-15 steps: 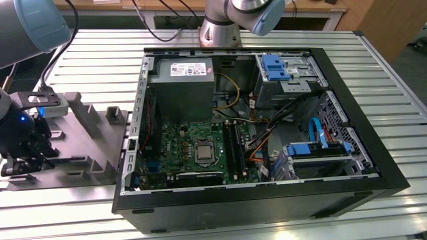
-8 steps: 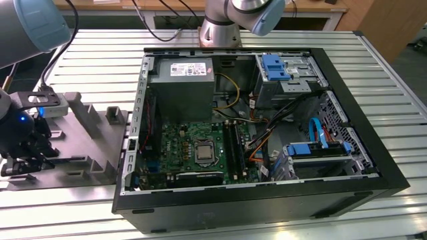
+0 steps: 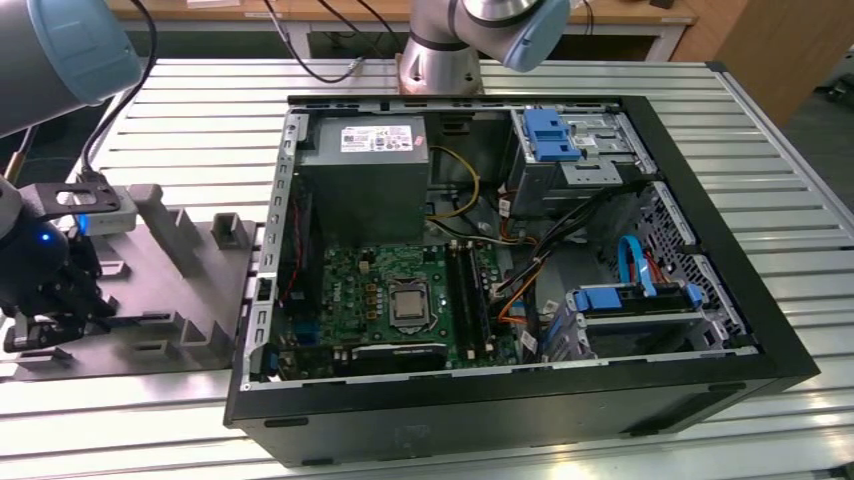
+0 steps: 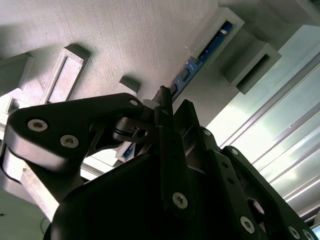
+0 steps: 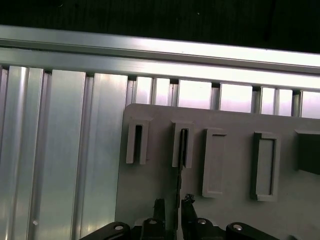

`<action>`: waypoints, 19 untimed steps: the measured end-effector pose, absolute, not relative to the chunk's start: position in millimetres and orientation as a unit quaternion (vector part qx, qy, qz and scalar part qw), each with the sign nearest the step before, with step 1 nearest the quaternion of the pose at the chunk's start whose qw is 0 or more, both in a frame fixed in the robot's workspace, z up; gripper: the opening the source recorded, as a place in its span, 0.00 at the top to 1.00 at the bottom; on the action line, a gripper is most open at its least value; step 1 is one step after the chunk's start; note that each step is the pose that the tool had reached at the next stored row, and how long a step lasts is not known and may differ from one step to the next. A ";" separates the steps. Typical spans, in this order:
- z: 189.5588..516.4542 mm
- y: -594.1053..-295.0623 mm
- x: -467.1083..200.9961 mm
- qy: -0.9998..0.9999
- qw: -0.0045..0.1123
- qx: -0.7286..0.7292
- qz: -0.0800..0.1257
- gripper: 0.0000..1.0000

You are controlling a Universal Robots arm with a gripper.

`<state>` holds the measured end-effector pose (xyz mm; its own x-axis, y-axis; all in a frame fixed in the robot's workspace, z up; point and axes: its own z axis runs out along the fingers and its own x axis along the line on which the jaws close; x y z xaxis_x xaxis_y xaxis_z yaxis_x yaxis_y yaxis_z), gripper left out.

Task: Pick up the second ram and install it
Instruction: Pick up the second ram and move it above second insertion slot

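**A:** Status on the second ram?

**B:** Reading the exterior view from 9 o'clock across. The gripper [image 3: 47, 305] is low over the grey fixture plate [image 3: 200, 320]. The plate lies on the slatted aluminium table [image 3: 200, 110], at 9 o'clock from the open PC case [image 3: 534, 405].

**A:** Jaws?

**B:** Parted. In the first wrist view I see the fingers [image 5: 160, 212] on either side of the second ram [image 5: 178, 172], which stands on edge. There's a gap between one finger and the board. The other finger is just beside it, and I can't tell if it touches. I don't see a pinch.

**A:** Where's the board sitting?

**B:** In the fixture, not lifted. One end sits in a raised slot block [image 5: 183, 147]. The second wrist view shows its blue edge running from that block to the fingers.

**A:** And the case?

**B:** The motherboard [image 3: 354, 290] lies flat inside, with the CPU socket [image 3: 404, 300] about mid-board. The long black memory slots [image 3: 467, 290] are just at 3 o'clock of the socket. I can't tell what's in them. The power supply [image 3: 360, 160] is at 12 o'clock of the motherboard, and the blue drive caddy [image 3: 547, 135] is at 2 o'clock.
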<state>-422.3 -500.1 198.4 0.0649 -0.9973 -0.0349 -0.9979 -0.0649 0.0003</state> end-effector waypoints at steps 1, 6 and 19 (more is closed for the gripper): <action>198.4 -500.1 -422.3 0.684 0.012 -0.730 0.013 0.73; 199.9 -500.1 -422.3 0.684 0.012 -0.730 0.013 0.73; 198.9 -500.2 -422.3 0.684 0.016 -0.730 0.016 0.73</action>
<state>-422.3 -500.2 198.9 0.0649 -0.9969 -0.0443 -0.9979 -0.0649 -0.0013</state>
